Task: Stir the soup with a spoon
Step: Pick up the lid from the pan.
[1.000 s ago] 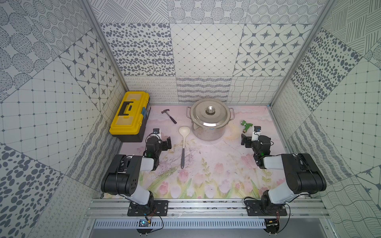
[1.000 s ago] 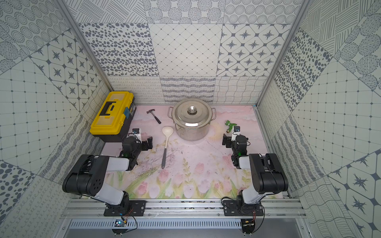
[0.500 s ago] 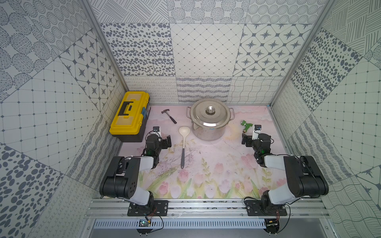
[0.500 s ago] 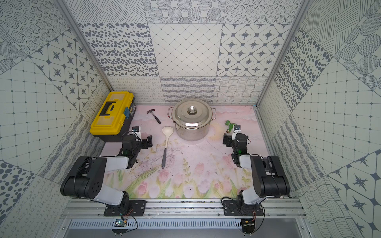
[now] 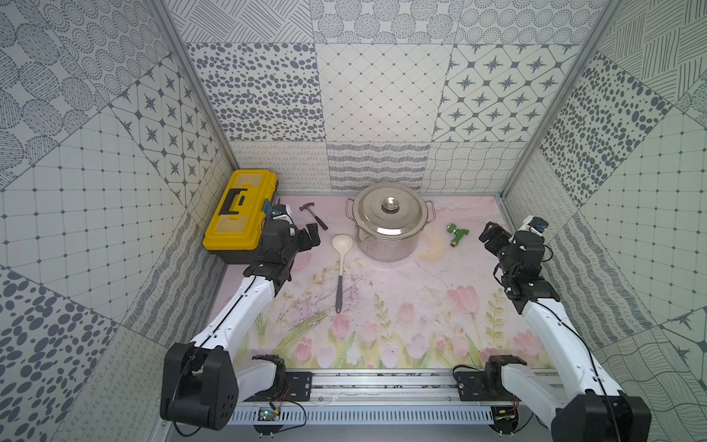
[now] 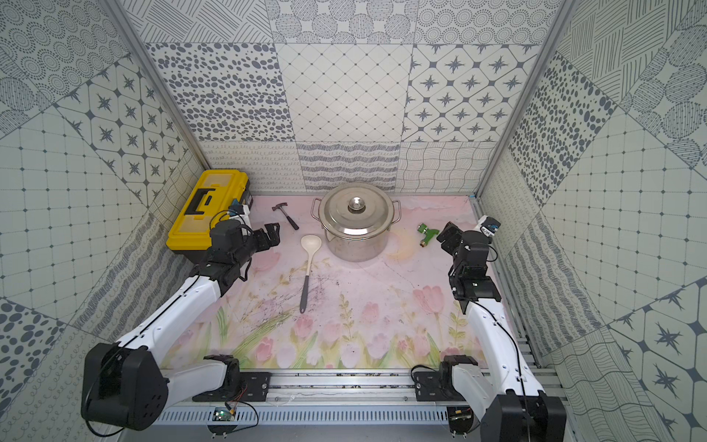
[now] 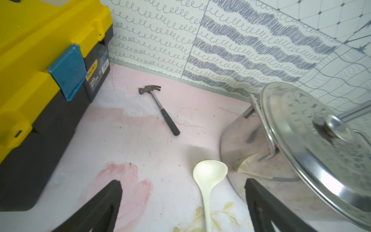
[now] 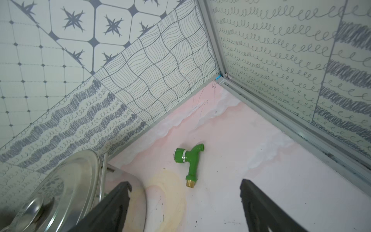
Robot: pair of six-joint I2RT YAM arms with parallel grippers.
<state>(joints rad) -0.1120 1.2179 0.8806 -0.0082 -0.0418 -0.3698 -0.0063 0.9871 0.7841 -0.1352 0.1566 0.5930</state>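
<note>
Both arms have risen. Left gripper (image 5: 309,239) gapes wide at the spoon's (image 5: 339,271) 9 o'clock. Right gripper (image 5: 491,237) is spread too, empty.

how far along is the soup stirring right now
Done: nothing visible yet. The round steel lid sits on the shiny steel pot, and the long cream-bowled, grey-handled spoon lies flat on the floral mat beside it. In hand: nothing; the left pincer is open near the spoon's bowl, and the right pincer is open and empty. Left: lift the lid, grasp the spoon, stir.
</note>
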